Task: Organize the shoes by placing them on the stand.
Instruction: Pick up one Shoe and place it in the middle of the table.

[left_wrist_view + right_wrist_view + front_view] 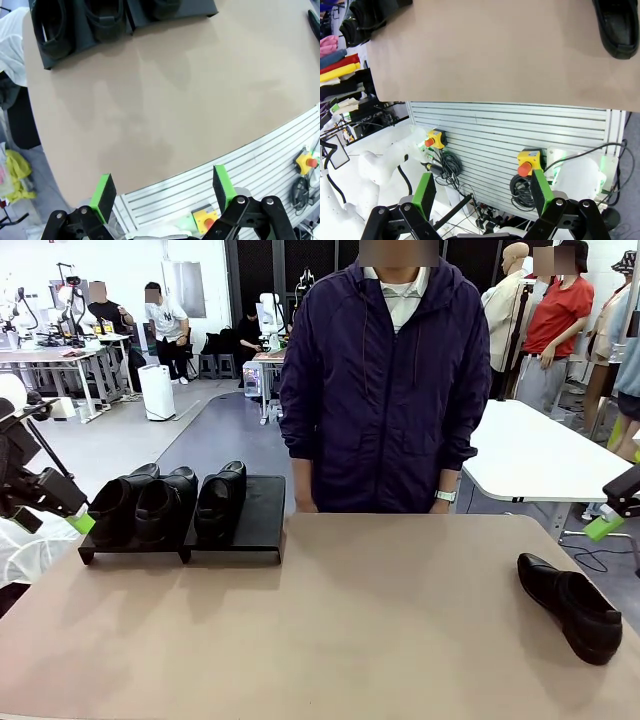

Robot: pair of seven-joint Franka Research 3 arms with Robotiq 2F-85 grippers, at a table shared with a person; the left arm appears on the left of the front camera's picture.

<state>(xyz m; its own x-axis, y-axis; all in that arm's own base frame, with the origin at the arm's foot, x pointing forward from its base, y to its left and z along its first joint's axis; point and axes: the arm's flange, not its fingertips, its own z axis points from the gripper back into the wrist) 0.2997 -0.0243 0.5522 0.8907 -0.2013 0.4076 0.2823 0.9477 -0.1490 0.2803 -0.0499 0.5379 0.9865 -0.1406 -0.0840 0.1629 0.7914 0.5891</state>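
Three black loafers stand side by side on the low black stand at the table's far left; its right end is bare. The fourth shoe lies on the table at the right, toe toward the far side. My left gripper hangs beside the stand's left end, off the table's edge. In its wrist view the left gripper is open, with the stand and shoes far ahead. My right gripper hovers at the right edge. The right gripper is open, the lone shoe below and ahead of it.
A person in a purple jacket stands at the far side, hands low by the table edge. The tan table spreads between stand and lone shoe. A slatted panel with yellow emergency-stop boxes lies below the front edge.
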